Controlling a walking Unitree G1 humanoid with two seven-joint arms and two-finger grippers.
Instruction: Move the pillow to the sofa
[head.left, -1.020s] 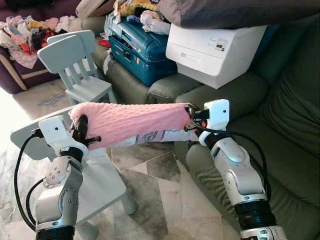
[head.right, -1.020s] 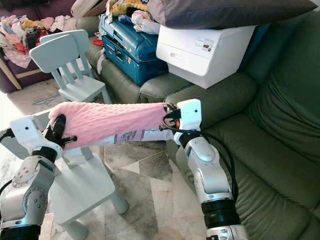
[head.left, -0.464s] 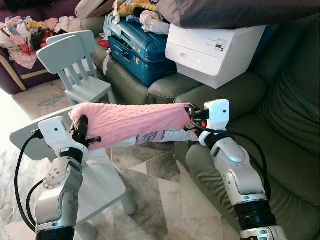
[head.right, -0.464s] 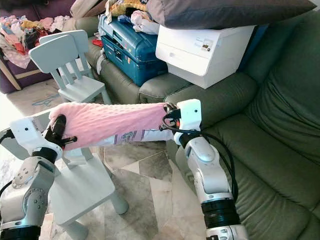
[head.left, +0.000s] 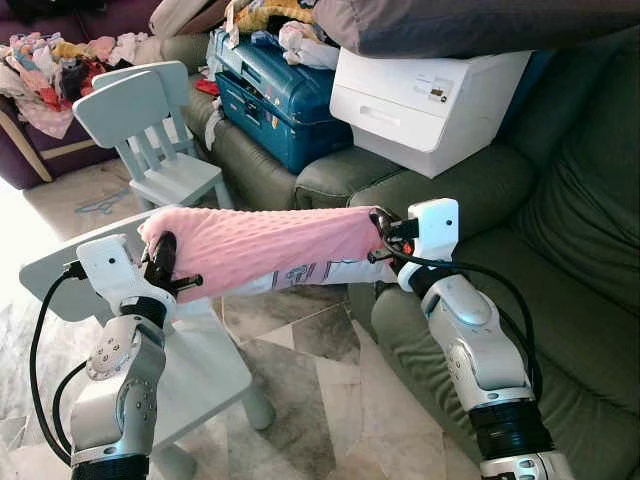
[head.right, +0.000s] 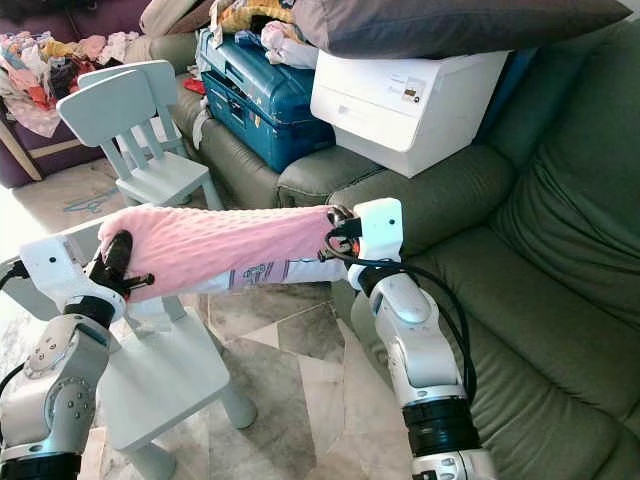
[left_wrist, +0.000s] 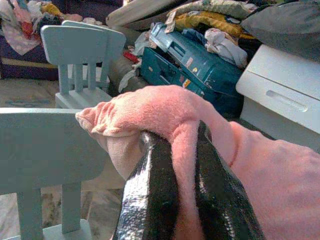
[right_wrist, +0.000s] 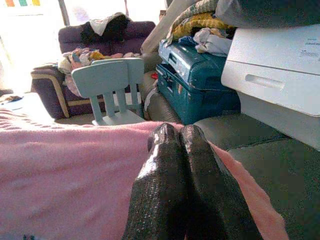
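Left arm: bent upward at the elbow, silver forearm rising beside the near pale-blue chair (head.left: 190, 370), wrist turned inward toward the pillow.
Left claw (head.left: 164, 262): clamped on the left end of the pink pillow (head.left: 265, 245); in the left wrist view a fold of pink fabric is squeezed between the two black fingers (left_wrist: 150, 200).
Right arm: reaches forward and up from the lower right, elbow low over the sofa (head.left: 560, 300) seat edge, white wrist housing level with the pillow's right end.
Right claw (head.left: 380, 235): closed on the right end of the pillow; in the right wrist view its fingers (right_wrist: 162, 185) lie pressed together on top of the pink fabric.
Pillow: held in the air, stretched roughly level between the two claws, above the floor (head.left: 330, 370) and above the near chair's seat; a white patterned underside hangs a little below the pink side. Its right end is near the sofa's front edge, not on the cushion.
Sofa: dark green; open seat cushion lies to the right of and behind the right arm.
Sofa, far end: taken up by a white printer (head.left: 430, 95), a blue suitcase (head.left: 280, 105) and a grey cushion (head.left: 470, 25) stacked on top.
Left side: a second pale-blue chair (head.left: 150, 130) stands beyond the pillow, well apart from it; a purple couch (head.left: 50, 110) heaped with clothes sits at the far left.
Floor: marble tiles, bare between near chair and sofa front.
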